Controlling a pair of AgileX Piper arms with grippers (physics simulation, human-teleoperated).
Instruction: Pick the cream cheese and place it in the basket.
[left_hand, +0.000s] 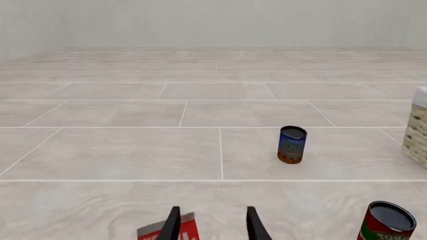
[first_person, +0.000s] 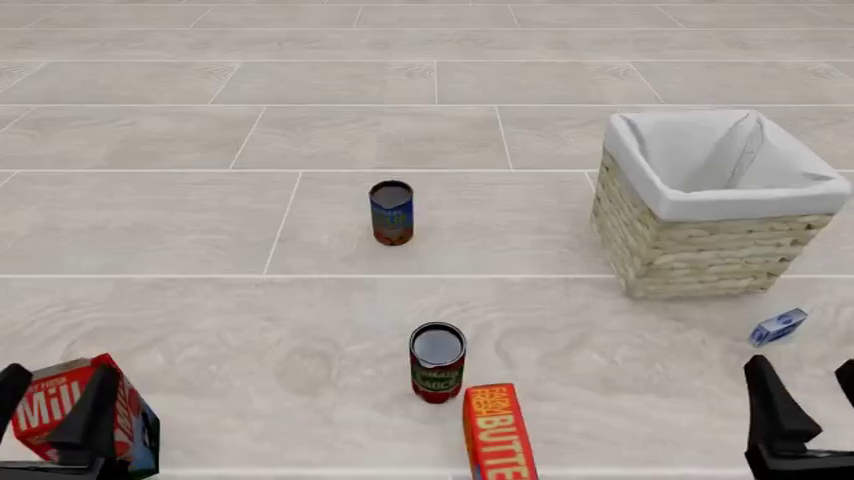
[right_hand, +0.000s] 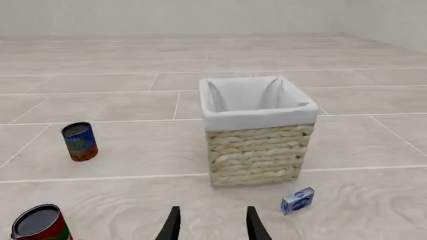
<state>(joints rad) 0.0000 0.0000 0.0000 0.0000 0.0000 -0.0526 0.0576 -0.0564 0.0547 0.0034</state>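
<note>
cream cheese (first_person: 777, 327) lies on the tiled surface (first_person: 334, 330) at front-view right, just below and right of the basket's near corner, close to it but not touching; small blue-and-white box, lying a bit askew; in my right wrist cam it (right_hand: 297, 201) sits just beyond my fingertips, off to one side, w/ nothing gripping it; basket (first_person: 701, 255) stands upright, woven straw walls, white cloth liner (first_person: 707, 200) folded over the rim, inside looks just cloth from what i can see; my right gripper (first_person: 814, 400) is low at the bottom-right edge of the front view, near the cream cheese but apart from it; fingers (right_hand: 172, 225) spread w/ a clear gap, nothing between them; my left gripper (left_hand: 212, 225) is at the far bottom-left, fingers also apart, gap bare; one finger overlaps the red milk carton (first_person: 74, 410) in the front view, can't tell if it's touching; carton tilted, near the table's front edge; blue can (first_person: 391, 212) stands upright mid-table, well left of the basket; red-and-green can (first_person: 437, 362) upright nearer to me, open dark top; orange butter box (first_person: 498, 432) just beside that can on its right, nearer the front edge, cut off by the frame bottom.
</note>
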